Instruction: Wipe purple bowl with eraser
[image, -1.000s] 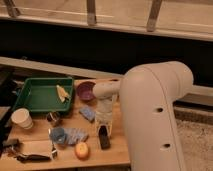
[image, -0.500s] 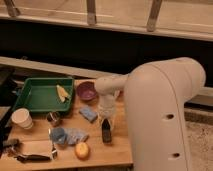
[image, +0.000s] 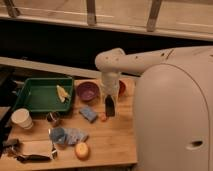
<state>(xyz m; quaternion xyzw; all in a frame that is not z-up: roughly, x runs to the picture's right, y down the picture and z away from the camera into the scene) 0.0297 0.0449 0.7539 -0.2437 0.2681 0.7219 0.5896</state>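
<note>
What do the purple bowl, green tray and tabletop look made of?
The purple bowl: likely plastic, matte, even colour with no glare. The green tray: probably plastic too, moulded raised rim. The tabletop: wood by its warm tan tone and faint grain lines. The claw hangs beside the bowl, shut and empty.

Arm elbow-up, claw vert. down mid-frame, closed.
</note>
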